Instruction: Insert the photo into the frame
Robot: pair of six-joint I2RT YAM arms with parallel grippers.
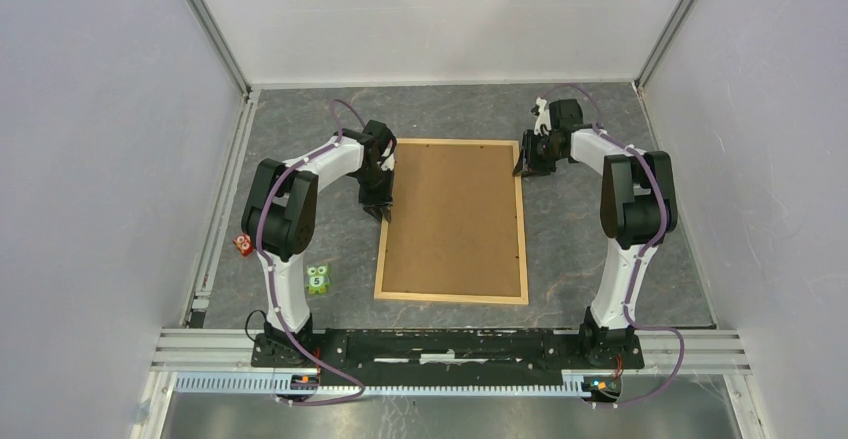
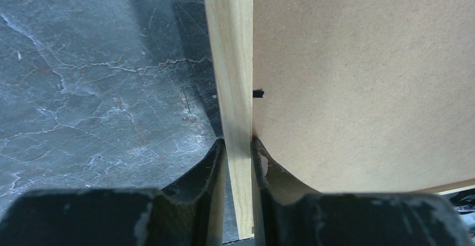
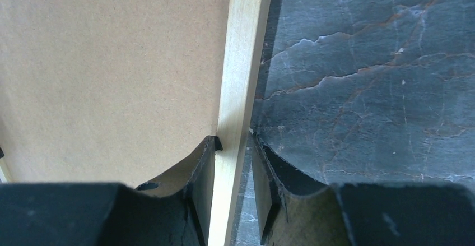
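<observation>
Frame (image 1: 450,297) lies flat mid-table (image 1: 340,244), back up, brown board (image 1: 455,219) filling it. My left gripper (image 1: 383,213) is pinching the frame's left rail, both fingers (image 2: 217,162) tight on the wood. Right gripper (image 1: 523,168) straddles the right rail near the far corner. Its inner finger touches, the outer one stands just off, so it's not clamped.

Marbled table (image 1: 470,114), frame (image 1: 450,298), red toy (image 1: 242,246), green toy (image 1: 319,279)
</observation>
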